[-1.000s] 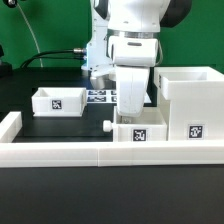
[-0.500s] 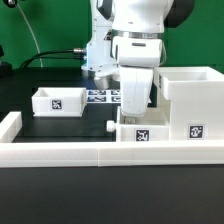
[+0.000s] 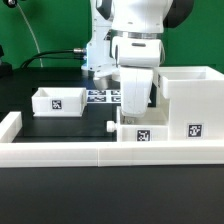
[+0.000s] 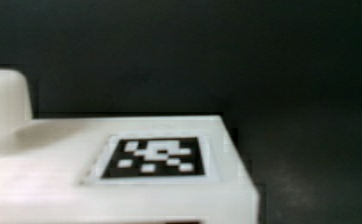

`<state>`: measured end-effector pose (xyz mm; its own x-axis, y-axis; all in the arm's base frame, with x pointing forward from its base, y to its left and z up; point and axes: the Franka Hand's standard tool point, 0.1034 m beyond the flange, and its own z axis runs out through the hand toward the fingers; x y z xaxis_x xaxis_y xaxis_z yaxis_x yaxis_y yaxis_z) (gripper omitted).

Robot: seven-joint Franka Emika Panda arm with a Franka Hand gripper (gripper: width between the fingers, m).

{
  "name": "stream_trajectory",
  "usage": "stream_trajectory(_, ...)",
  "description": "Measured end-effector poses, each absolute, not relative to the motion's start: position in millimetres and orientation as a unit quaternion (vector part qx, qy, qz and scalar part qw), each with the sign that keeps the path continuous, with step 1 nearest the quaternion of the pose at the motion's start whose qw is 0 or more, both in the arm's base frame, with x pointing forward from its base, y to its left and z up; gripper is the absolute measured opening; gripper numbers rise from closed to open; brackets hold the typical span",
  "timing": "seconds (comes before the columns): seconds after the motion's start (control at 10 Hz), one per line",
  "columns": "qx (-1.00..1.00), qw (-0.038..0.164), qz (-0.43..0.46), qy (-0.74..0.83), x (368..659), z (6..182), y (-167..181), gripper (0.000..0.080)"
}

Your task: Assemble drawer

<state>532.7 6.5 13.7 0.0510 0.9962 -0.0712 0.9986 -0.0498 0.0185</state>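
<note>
A white knobbed tray with a square tag stands just behind the front border wall, its knob pointing to the exterior view's left. My gripper reaches straight down onto it and seems shut on its wall; the fingertips are hidden. The tall hollow box shell stands directly to the tray's right, almost touching. A second tagged tray lies further back on the left. In the wrist view the held tray's tag and white wall fill the lower left; no fingers show.
The long low white border wall runs along the front and turns up at the exterior view's left. The marker board lies flat behind my arm. A black cable runs at the back left.
My gripper and the tray under it have shifted slightly toward the box shell on the right. In the last half second nothing moves.
</note>
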Motion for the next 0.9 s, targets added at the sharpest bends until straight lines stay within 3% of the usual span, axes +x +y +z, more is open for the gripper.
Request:
stream_trajectory(0.6, 0.704, 0.035, -0.034, 0.708, 535.1, 11.1, 7.9, 0.0044)
stream_trajectory(0.7, 0.704, 0.035, -0.034, 0.708, 535.1, 11.1, 7.7, 0.0126)
stream_trajectory(0.8, 0.704, 0.035, -0.034, 0.708, 535.1, 11.1, 7.6, 0.0261)
stream_trajectory(0.9, 0.707, 0.036, -0.033, 0.705, 536.0, 12.6, 8.3, 0.0261)
